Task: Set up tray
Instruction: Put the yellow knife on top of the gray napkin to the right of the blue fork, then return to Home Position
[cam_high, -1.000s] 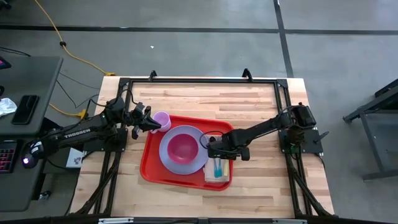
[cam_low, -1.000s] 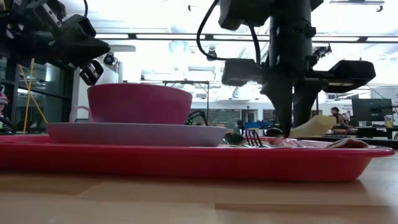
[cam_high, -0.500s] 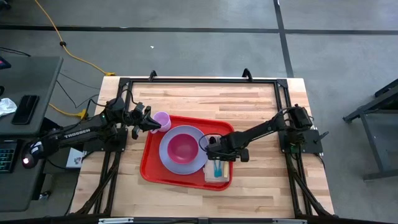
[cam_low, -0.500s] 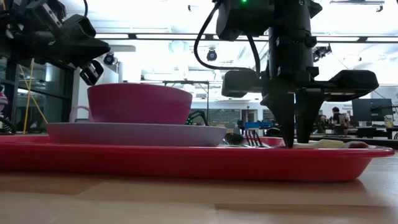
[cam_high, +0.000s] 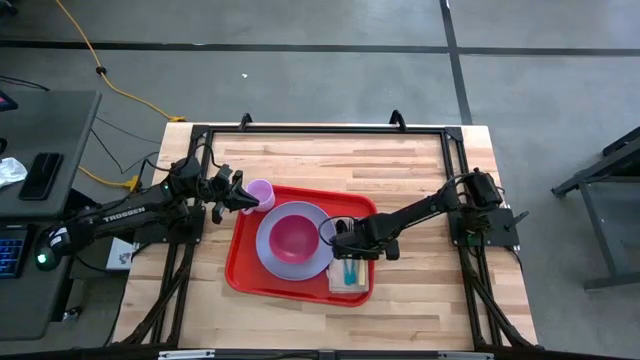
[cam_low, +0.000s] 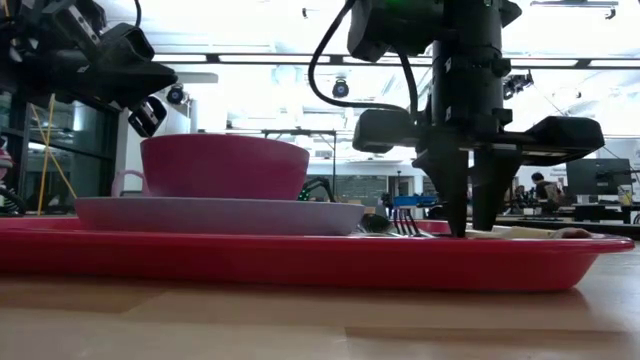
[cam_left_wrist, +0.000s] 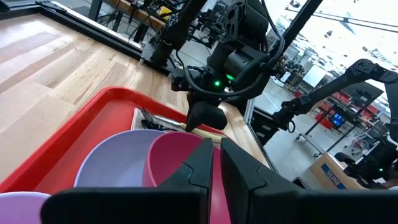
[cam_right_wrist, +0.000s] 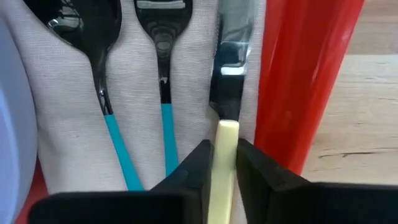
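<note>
While the red tray (cam_high: 243, 272) lies near the worktop's (cam_high: 300, 155) middle, it carries a lavender plate (cam_high: 272, 257) with a pink bowl (cam_high: 293, 238) on it. At the tray's right end a beige napkin (cam_right_wrist: 74, 106) holds a spoon (cam_right_wrist: 99, 59), a fork (cam_right_wrist: 160, 56) and a cream-handled knife (cam_right_wrist: 225, 130). The right tool (cam_right_wrist: 222, 163) stands over the knife — fingers narrowly parted, flanking the handle. The left tool (cam_high: 244, 200) hangs at the tray's far-left corner, near a lavender cup (cam_high: 261, 192).
</note>
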